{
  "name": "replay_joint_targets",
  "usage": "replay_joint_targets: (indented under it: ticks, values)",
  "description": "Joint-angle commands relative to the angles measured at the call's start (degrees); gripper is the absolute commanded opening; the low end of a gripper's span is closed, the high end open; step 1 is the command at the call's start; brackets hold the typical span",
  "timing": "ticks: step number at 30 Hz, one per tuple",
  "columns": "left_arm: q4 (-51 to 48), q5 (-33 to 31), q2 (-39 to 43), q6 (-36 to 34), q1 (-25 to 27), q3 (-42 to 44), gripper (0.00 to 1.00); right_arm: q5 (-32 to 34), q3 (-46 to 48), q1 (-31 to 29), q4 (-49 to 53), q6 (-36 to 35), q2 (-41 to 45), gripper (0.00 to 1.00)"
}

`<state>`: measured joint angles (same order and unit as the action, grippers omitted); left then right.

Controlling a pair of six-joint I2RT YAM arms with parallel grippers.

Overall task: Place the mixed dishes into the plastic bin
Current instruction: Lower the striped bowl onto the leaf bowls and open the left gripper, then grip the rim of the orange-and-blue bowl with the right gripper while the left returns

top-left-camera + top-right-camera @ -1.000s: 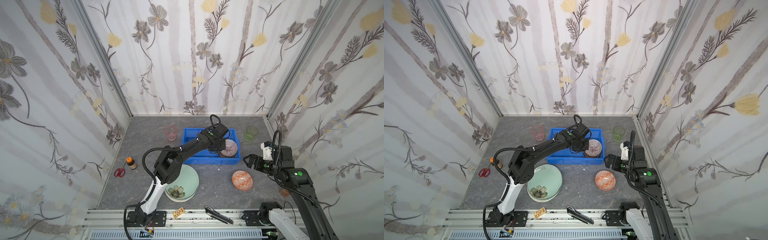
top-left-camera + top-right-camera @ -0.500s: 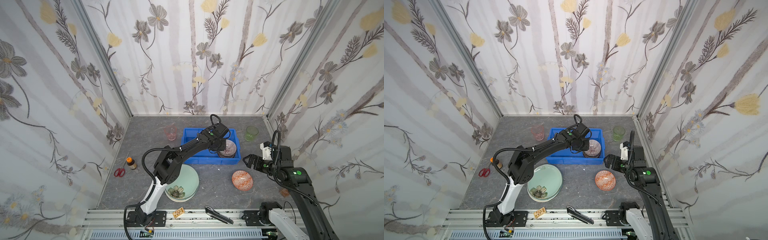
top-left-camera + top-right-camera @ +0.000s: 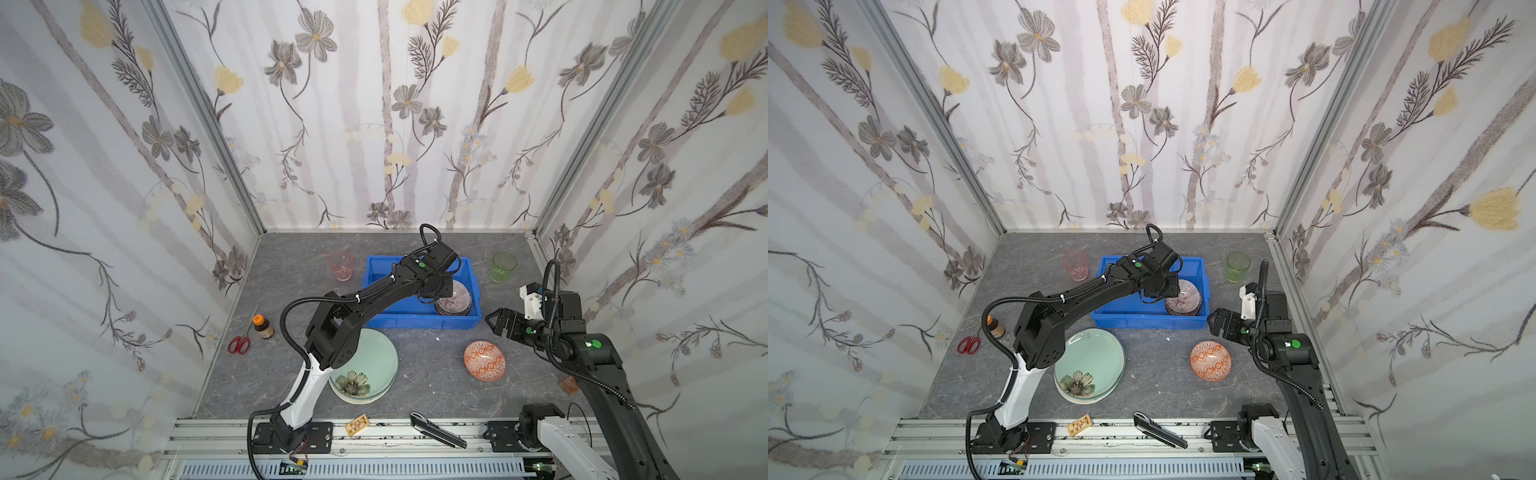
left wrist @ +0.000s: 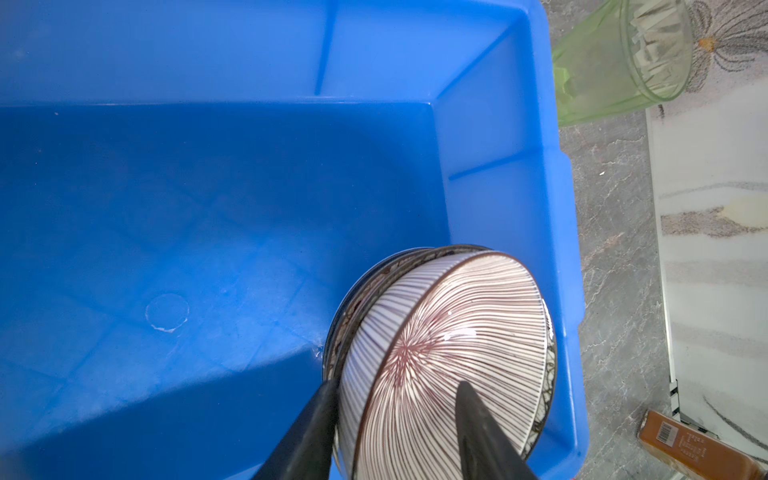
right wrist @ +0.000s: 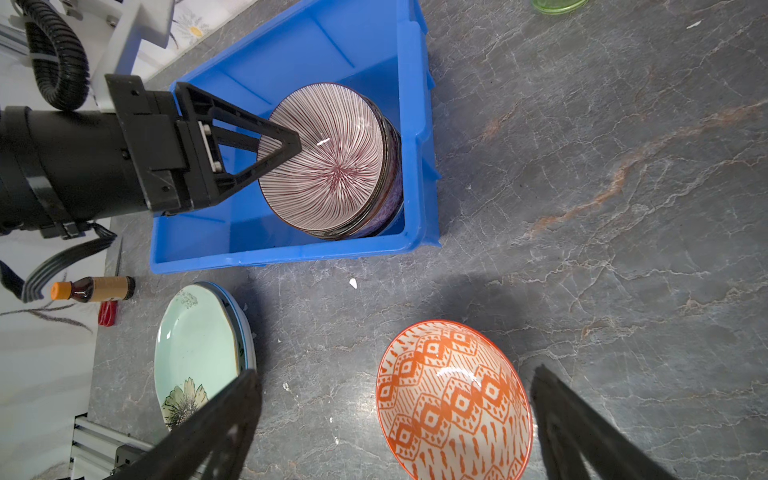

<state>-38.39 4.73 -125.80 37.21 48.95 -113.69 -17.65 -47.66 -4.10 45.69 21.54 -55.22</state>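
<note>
Left gripper (image 3: pixel 437 296) hangs inside the bin (image 3: pixel 415 322) at a striped bowl's (image 3: pixel 457 298) rim (orange bowl (image 3: pixel 485 360), plate (image 3: pixel 374 361), pink tumbler (image 3: pixel 341 267), green tumbler (image 3: pixel 503 267) stand outside).

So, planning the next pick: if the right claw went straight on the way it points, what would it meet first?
Probably the orange bowl: the right wrist view shows it just ahead of the right claw, between its open fingers. Height above it is unclear.

The left gripper (image 4: pixel 397 384) parts its jaws, no longer clamping the striped bowl (image 4: pixel 453 332) inside the blue bin (image 4: pixel 249 187).
</note>
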Motion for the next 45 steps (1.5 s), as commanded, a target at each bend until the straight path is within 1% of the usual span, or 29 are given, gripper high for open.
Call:
replay_joint_targets:
  ticks: [1,5,8,13,16,18,21,25,26,36,38,45]
  values:
    - [-1.0,-1.2,1.2,-0.6,0.0,0.1,0.50,-0.3,0.2,0.0,-1.9,-0.5,-0.2,1.00]
    - [-1.1,-1.8,2.0,-0.5,0.0,1.1,0.53,0.5,1.2,0.0,-0.8,-0.7,-0.3,1.00]
    - [-1.1,-2.1,2.7,-0.4,0.1,1.8,0.56,2.4,2.8,0.1,0.7,-0.7,-0.6,1.00]
    - [-1.2,-2.3,3.7,-0.4,0.2,2.7,0.61,4.9,7.2,0.1,1.8,0.2,-1.8,1.00]
    - [-1.2,-2.6,4.5,-0.3,0.3,3.3,0.64,5.8,7.0,0.1,2.4,1.1,-2.7,1.00]
    - [-1.2,-3.1,5.4,-0.4,0.4,3.8,0.69,6.6,7.2,0.1,2.6,1.8,-3.5,1.00]
    - [-1.1,-3.8,7.2,-0.4,0.6,4.6,0.81,6.1,8.4,0.1,2.6,2.5,-4.7,1.00]
    - [-1.1,-4.8,9.9,-0.4,1.1,6.3,0.98,8.2,8.0,-0.1,3.3,2.7,-5.5,1.00]
    - [-1.1,-5.0,10.7,-0.3,1.3,6.8,1.00,8.0,8.3,-0.1,3.3,2.8,-5.8,1.00]
    - [-0.7,-9.7,21.3,0.5,3.1,14.7,1.00,7.4,10.2,-2.5,3.2,6.7,-7.6,0.99]
    - [-0.6,-10.2,23.1,0.6,3.2,16.4,1.00,7.5,11.3,-3.3,3.0,8.0,-7.6,0.98]
    - [1.3,-9.6,27.5,0.5,3.1,22.5,1.00,7.8,15.6,-6.4,0.7,12.7,-5.1,0.87]
